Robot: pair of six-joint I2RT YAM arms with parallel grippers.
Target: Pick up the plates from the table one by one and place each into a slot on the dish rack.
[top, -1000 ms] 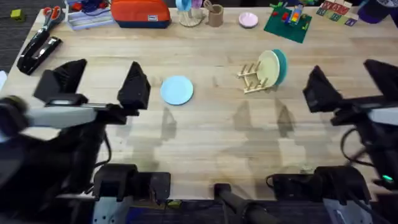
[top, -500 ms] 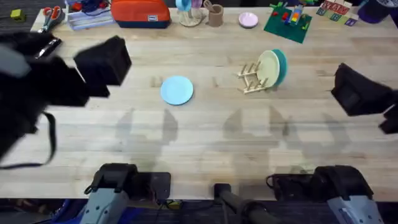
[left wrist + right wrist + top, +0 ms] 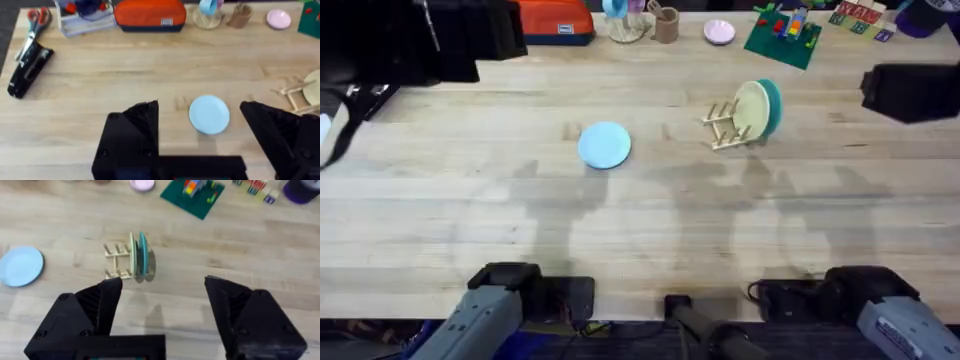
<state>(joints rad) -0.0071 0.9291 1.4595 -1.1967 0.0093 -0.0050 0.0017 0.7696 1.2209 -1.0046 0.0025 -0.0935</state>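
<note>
A light blue plate (image 3: 605, 144) lies flat on the table (image 3: 650, 230), left of centre. To its right is the dish rack (image 3: 724, 127), with a cream plate (image 3: 751, 108) and a teal plate (image 3: 773, 104) standing upright in its slots. My left gripper (image 3: 197, 104) is open, high above the table, and the blue plate (image 3: 209, 114) shows between its fingers far below. High over the table my right gripper (image 3: 162, 280) is also open and holds nothing; the dish rack (image 3: 117, 261) with its two plates lies below it, and the blue plate (image 3: 20, 266) lies to the left of the rack.
Along the table's far edge stand an orange pouch (image 3: 556, 22), scissors (image 3: 33, 20), a black stapler (image 3: 29, 71), a wooden cup (image 3: 666, 24), a small pink dish (image 3: 719, 32) and a green baseplate with bricks (image 3: 782, 38). The arms show as dark masses at upper left (image 3: 415, 40) and right (image 3: 910, 92).
Both arms have risen higher over the table and swung outward, the left to the upper left, the right to the right. The plates and rack have not moved.
</note>
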